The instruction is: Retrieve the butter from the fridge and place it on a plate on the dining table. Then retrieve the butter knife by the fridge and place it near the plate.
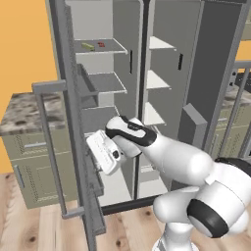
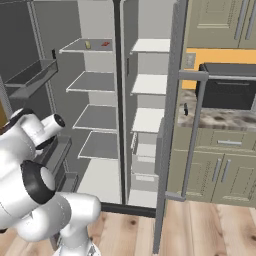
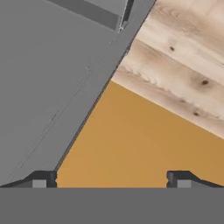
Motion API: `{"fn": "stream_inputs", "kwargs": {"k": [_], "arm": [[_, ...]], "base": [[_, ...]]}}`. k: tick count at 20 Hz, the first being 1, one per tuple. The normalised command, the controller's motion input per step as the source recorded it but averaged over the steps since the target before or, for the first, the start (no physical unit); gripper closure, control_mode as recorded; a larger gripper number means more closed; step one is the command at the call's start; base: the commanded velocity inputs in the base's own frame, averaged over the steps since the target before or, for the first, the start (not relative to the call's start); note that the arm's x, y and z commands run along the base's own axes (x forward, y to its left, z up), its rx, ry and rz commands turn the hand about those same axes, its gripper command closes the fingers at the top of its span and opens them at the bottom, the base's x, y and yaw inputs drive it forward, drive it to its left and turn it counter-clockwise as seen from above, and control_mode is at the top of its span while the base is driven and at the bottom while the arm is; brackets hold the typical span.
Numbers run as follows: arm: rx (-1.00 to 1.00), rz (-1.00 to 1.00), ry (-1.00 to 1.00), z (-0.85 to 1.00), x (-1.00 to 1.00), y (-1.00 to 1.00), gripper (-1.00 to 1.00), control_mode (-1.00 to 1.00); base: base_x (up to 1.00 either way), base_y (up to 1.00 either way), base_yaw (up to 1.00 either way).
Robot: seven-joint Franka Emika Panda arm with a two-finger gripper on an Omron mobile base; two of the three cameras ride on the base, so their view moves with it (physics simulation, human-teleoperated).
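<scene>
The fridge point(image 1: 142, 73) stands with both doors swung wide. On its top left shelf lies the butter point(image 1: 88, 46), a small pale yellow stick, also in the right base view point(image 2: 88, 45). My gripper point(image 3: 111, 180) is open and holds nothing. It sits low, well below that shelf, beside the inner face of the left fridge door point(image 1: 73, 147), looking past the door at orange wall and wood floor. The plate and the dining table are out of view. A small dark slim thing point(image 2: 186, 109) shows at the counter end by the right door; I cannot tell whether it is the butter knife.
A small red item point(image 1: 101, 44) lies beside the butter. The lower shelves point(image 2: 95, 82) are bare. A black microwave point(image 2: 225, 92) sits on the marble counter right of the fridge, and a drawer cabinet point(image 1: 29, 147) stands to its left. The right door's bar handle point(image 2: 192, 135) juts into the room.
</scene>
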Motion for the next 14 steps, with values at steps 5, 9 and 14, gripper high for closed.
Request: {"fn": "stream_inputs", "kwargs": {"k": [5, 9, 14], "arm": [[0.07, 0.0, 0.01, 0.0, -0.01, 0.54, -1.0, -1.0], [0.0, 0.0, 0.02, 0.0, -0.04, 0.15, -1.0, -1.0], [0.0, -0.01, 0.01, 0.0, -0.13, -0.07, -1.0, -1.0]], "base": [[0.0, 0.0, 0.0], [0.0, 0.0, 0.0], [0.0, 0.0, 0.0]]}}
